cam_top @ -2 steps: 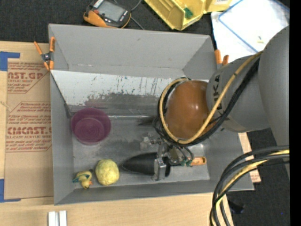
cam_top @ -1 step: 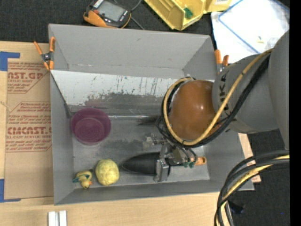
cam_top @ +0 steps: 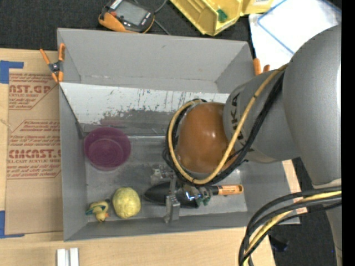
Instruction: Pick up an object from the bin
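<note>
One gripper (cam_top: 172, 199) low by black oval thing (cam_top: 157, 193), grip unclear, lemon (cam_top: 126, 202) near

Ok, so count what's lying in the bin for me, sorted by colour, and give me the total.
Purple: 1, the round cup
Yellow: 2, the lemon-shaped thing and the small curled thing beside it
Black: 1, the dark oval thing
Orange: 1, the pen-like stick
Total: 5 in view; the arm may hide more.
</note>
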